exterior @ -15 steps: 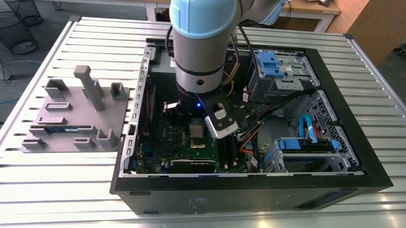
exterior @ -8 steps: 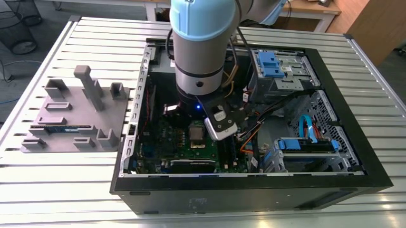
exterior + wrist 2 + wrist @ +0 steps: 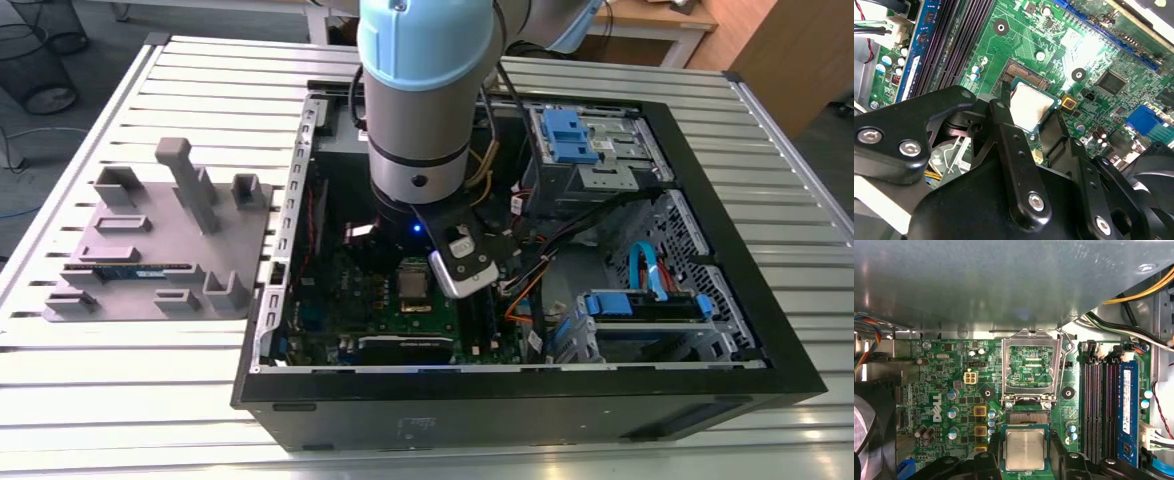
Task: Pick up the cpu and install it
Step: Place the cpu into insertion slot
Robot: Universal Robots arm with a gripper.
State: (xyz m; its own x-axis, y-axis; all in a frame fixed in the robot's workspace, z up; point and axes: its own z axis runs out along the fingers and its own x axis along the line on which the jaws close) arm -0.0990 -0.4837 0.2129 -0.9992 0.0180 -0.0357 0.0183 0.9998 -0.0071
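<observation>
The cpu (image 3: 1025, 449), a small square chip with a silver-grey metal top, hangs between my gripper's (image 3: 1025, 454) black fingers (image 3: 991, 452), which are shut on its two sides. It sits low over the motherboard's socket (image 3: 1026, 417), covering most of it; a strip of bare socket pins still shows beyond the chip's edge. The socket's metal load plate (image 3: 1030, 362) stands flipped open behind it. In the second wrist view the cpu (image 3: 1031, 106) is tilted slightly against the socket frame, with a finger (image 3: 1003, 112) pressed to its side. In the exterior view the arm (image 3: 420, 110) reaches down into the open computer case (image 3: 721, 290).
Black memory slots (image 3: 1098, 405) and a blue memory stick (image 3: 1127, 407) run beside the socket. A fan (image 3: 866, 435) lies on the other side. Cables (image 3: 527, 285) and blue drive bays (image 3: 574, 135) crowd the case. A grey tray (image 3: 147, 250) stands at the exterior view's left.
</observation>
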